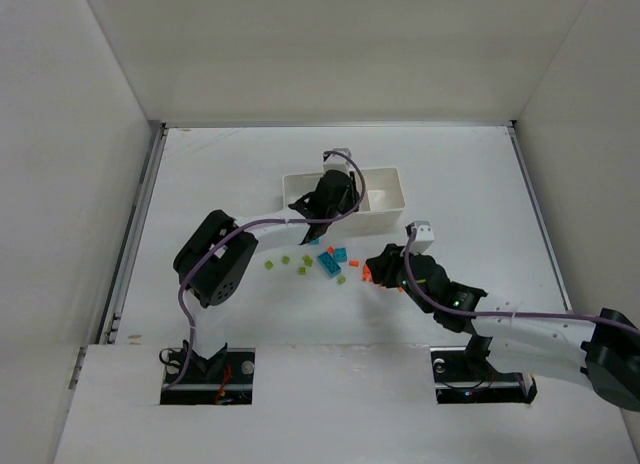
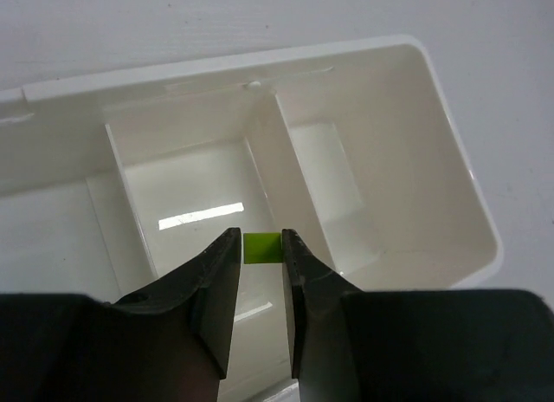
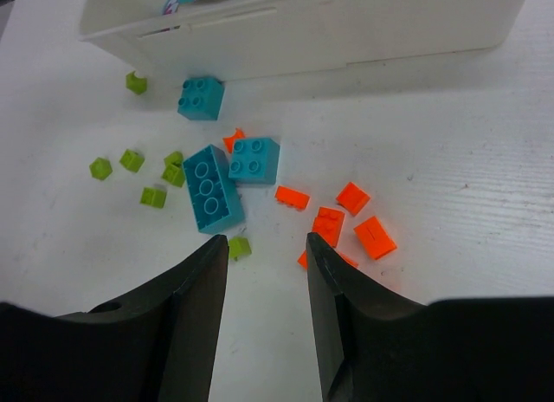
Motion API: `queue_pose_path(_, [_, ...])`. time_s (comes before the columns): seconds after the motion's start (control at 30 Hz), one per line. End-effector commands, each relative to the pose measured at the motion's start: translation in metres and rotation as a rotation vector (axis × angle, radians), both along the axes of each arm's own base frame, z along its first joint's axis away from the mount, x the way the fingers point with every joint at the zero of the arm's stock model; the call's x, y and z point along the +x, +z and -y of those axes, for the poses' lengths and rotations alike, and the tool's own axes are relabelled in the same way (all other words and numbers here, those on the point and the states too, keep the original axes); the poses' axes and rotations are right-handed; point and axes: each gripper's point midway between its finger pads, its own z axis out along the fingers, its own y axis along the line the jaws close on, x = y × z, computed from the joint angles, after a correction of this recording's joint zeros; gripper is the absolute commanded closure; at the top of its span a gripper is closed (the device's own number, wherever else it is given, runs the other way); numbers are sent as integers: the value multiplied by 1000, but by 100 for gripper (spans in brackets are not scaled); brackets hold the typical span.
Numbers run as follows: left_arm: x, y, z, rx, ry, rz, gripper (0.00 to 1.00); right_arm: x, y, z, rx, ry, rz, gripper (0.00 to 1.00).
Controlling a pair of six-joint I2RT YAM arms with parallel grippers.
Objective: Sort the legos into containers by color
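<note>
The white tray (image 1: 385,199) stands at the table's middle back; its thin dividers show in the left wrist view (image 2: 264,151). My left gripper (image 1: 335,196) hovers over it, shut on a lime green brick (image 2: 262,246) held above the middle compartment, close to a divider. The compartments I see hold no bricks. My right gripper (image 3: 267,246) is open and empty, low over the loose legos in front of the tray. There are three teal-blue bricks (image 3: 212,190), several orange ones (image 3: 329,224) by its right finger, and green ones (image 3: 240,246) by its left finger.
The loose bricks lie in a patch (image 1: 330,262) just in front of the tray's near wall (image 3: 346,38). White walls enclose the table on the left, back and right. Both arms' cables run along the arms.
</note>
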Motion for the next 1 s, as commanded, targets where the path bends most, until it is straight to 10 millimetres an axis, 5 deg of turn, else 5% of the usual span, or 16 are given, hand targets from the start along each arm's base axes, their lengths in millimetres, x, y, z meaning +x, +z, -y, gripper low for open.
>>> queue_pose_path(0.0, [13, 40, 10, -55, -1, 84, 73, 1, 4, -1, 15, -14, 9, 52])
queue_pose_path(0.2, [10, 51, 0, -56, 12, 105, 46, 4, -1, -14, -16, 14, -3, 51])
queue_pose_path(0.5, [-30, 96, -47, -142, 54, 180, 50, 1, -11, -60, -71, 122, -20, 44])
queue_pose_path(0.67, [-61, 88, -93, -136, 131, 186, 52, 7, -26, -84, -128, 184, -26, 33])
queue_pose_path(0.97, [-113, 54, -160, -68, 195, 130, 52, 18, -55, -107, -227, 224, -52, 33])
